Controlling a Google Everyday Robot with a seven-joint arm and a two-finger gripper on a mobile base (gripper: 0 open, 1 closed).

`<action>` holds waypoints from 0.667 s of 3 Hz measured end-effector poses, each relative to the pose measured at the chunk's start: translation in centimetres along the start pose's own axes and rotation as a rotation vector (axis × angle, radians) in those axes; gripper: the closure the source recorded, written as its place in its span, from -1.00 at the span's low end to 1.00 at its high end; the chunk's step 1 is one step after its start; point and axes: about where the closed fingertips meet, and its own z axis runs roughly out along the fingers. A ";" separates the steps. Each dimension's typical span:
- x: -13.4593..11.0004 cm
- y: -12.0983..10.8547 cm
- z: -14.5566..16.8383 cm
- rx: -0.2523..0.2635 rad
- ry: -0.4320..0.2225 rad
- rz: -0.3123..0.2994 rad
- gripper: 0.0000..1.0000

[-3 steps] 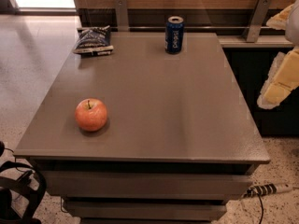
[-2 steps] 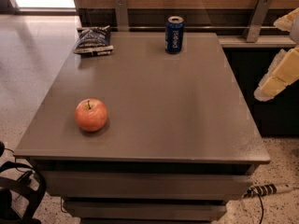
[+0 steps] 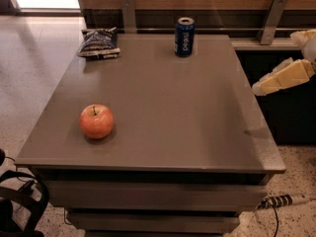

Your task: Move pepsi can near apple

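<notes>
The pepsi can (image 3: 184, 36) stands upright at the far edge of the grey table (image 3: 173, 107), right of middle. The apple (image 3: 97, 121) sits near the front left of the table, stem up. My gripper (image 3: 266, 85) hangs in the air off the table's right edge, at the end of the cream-coloured arm (image 3: 296, 68), pointing left and slightly down. It is well away from the can, to the can's right and nearer the front, and holds nothing that I can see.
A dark blue-and-white snack bag (image 3: 98, 43) lies at the far left corner. A wooden wall with metal brackets (image 3: 128, 14) runs behind the table. A power strip (image 3: 284, 200) and cables lie on the floor at the right.
The arm at the right edge has swung downward and its tip now points more toward the table. The can, apple and bag have not moved.
</notes>
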 end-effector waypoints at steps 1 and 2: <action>-1.6 -3.4 2.0 0.084 -0.174 0.053 -1.00; -5.1 -8.6 3.5 0.232 -0.351 0.068 -1.00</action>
